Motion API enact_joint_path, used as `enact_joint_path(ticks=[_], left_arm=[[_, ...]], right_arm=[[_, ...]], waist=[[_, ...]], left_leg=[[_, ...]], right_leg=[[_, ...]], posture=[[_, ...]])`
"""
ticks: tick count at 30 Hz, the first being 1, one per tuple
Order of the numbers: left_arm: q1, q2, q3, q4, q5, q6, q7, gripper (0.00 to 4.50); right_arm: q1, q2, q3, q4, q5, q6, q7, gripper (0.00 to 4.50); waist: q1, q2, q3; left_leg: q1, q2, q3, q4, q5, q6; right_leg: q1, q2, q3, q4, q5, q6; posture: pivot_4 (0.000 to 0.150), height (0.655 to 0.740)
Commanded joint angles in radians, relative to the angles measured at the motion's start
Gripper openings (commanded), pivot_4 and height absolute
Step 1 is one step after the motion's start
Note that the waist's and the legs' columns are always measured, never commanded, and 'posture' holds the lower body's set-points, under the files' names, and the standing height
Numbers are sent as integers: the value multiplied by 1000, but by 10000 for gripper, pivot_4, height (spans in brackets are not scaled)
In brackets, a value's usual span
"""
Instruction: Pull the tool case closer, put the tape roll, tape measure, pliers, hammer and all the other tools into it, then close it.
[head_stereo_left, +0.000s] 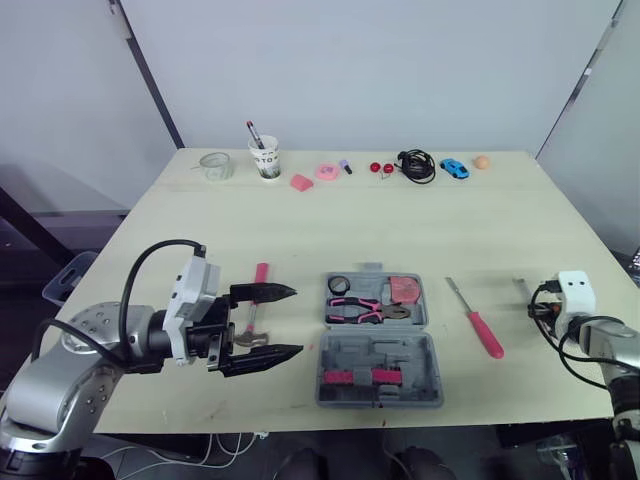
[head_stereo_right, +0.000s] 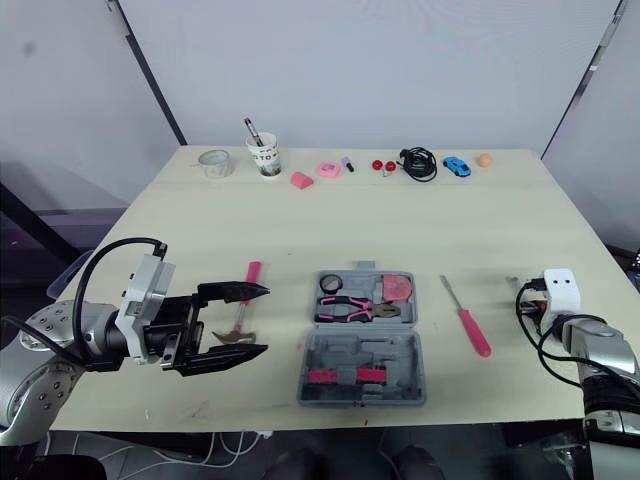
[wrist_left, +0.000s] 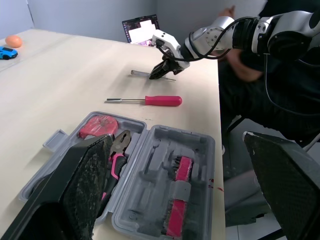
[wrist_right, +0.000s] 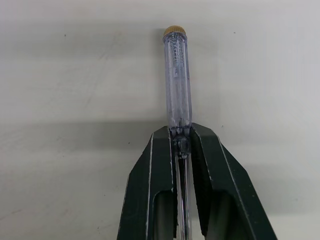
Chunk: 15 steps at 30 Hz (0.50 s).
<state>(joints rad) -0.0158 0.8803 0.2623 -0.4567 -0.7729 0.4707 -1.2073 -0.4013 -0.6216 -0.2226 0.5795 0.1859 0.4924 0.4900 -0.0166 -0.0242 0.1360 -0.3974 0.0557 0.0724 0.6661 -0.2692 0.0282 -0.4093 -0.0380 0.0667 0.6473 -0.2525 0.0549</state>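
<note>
Plastic, grey and hard, forms the tool case, which lies open and flat on the pale wooden bench. It sits at centre, with its near half close to the near edge. The far half holds three things. One pliers with pink grips and a dull metal nose lies across the middle. One round red tape measure sits at the right, and one small black tape roll at the left. The near half is moulded into slots and carries two pink bit strips.

My left claw hangs just left of the case. Its two black, rough-padded fingers are spread wide apart, point toward the case, and grip nothing. The one hammer, with a pink handle and metal head, lies on the bench behind those fingers. They do not touch it.

Two screwdrivers are outside the case. The red-handled screwdriver, with a slim steel shaft, lies right of the case and apart from it. The clear-handled screwdriver, brass-capped, is clamped between the fingers of my right claw, near the bench's right edge.

Bare bench runs wide from the case to the far edge. A row of small things stands there: one glass jar, one paper cup, one coiled black cable, one blue toy car and one orange ball.
</note>
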Motion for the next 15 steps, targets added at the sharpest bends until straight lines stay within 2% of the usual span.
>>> enact_joint_path(ticks=[1, 6, 15], left_arm=[[-10, -13, -1, 14, 12, -46, -23, 45000], [-21, -58, 6, 61, 7, -94, -53, 45000], [-12, -68, 3, 135, 32, -155, -125, 45000]], right_arm=[[19, -14, 4, -43, -15, -17, -3, 541], [27, -19, 2, -61, -21, -17, 2, 541], [49, -34, -3, -120, -13, -7, 26, 541]], waist=[[0, 0, 0], [0, 0, 0], [0, 0, 0]], left_leg=[[0, 0, 0, 0, 0, 0], [0, 0, 0, 0, 0, 0], [0, 0, 0, 0, 0, 0]], right_leg=[[0, 0, 0, 0, 0, 0], [0, 0, 0, 0, 0, 0], [0, 0, 0, 0, 0, 0]], posture=[[1500, 7400], [1500, 7400], [1500, 7400]])
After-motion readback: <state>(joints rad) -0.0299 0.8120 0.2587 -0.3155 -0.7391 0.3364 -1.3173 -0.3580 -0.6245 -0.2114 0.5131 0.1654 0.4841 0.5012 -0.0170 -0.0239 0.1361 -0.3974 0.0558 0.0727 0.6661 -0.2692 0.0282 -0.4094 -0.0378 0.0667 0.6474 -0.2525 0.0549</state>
